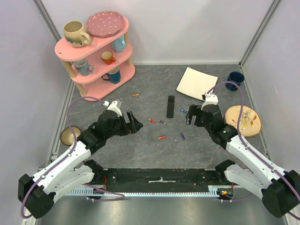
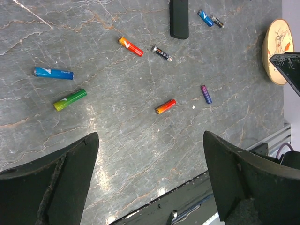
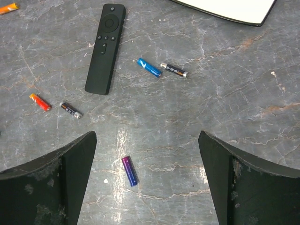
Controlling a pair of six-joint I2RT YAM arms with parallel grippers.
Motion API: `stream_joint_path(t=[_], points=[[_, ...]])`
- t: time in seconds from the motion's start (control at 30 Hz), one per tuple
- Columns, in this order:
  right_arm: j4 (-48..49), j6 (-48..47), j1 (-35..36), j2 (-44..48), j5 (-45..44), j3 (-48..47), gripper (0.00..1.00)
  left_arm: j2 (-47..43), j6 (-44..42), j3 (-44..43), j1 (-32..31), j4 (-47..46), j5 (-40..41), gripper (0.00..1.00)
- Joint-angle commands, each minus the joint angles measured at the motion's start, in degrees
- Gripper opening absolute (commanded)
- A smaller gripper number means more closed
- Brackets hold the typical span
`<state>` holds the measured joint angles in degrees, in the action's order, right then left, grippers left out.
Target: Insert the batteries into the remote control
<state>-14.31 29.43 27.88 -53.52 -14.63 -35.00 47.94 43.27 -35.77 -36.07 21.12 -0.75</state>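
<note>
Since both pincers hang released above the grey worktop (image 1: pixel 140 157), nothing is in hand. The left pincer (image 1: pixel 132 123) and the right pincer (image 1: pixel 193 115) have their jaws spread wide, and each wrist view shows only bare stone and loose items between its fingers.

Between the two arms and a little beyond them lies the remote (image 3: pixel 105 49), flat on the worktop, button face up, its length running away from the bases. It looks stiff, light and smooth-cased, so it would likely skid on the polished stone if pushed from one side. A grip across its narrow width, near the middle, seems the safest hold. Its back is pressed to the worktop, so the battery recess is hidden and whether a cover sits on it cannot be told. It would probably need turning over first.

Around it the batteries (image 2: pixel 165 106) are scattered singly, none touching the remote. A purple one (image 3: pixel 130 171) lies nearest the right pincer. A blue one (image 3: pixel 148 67) and a dark one (image 3: pixel 173 70) lie just beside the remote's right edge. A green one (image 2: pixel 70 100) shows only in the left wrist view. They are rigid, slick and round, apt to roll, and best pinched across the barrel at mid-length. Their polarity marks are too small to read.
</note>
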Motion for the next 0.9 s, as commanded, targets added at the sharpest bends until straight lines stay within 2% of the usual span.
stream_joint_path(t=[0.0,0.17,0.43,0.7,0.87], points=[[1.73,-2.18,0.16,0.43,3.73,-0.06,0.98,-2.41,-0.28,1.22,0.04,-1.96,-1.00,0.99],[2.09,-3.24,1.65,-0.79,2.42,-0.85,0.98,-3.82,-1.34,2.46,0.04,-1.44,-1.00,0.99],[-0.20,-3.59,7.98,-13.53,-8.74,-10.16,0.98,-4.61,-2.31,2.11,0.04,0.14,-0.74,0.99],[0.42,0.09,8.07,-32.24,-7.52,-21.05,0.98,-5.05,-3.01,2.90,0.04,-1.96,-3.99,0.99],[1.56,1.77,8.07,-40.59,-7.16,-25.02,0.98,-5.23,-3.01,3.25,0.04,-1.53,-4.43,1.00]])
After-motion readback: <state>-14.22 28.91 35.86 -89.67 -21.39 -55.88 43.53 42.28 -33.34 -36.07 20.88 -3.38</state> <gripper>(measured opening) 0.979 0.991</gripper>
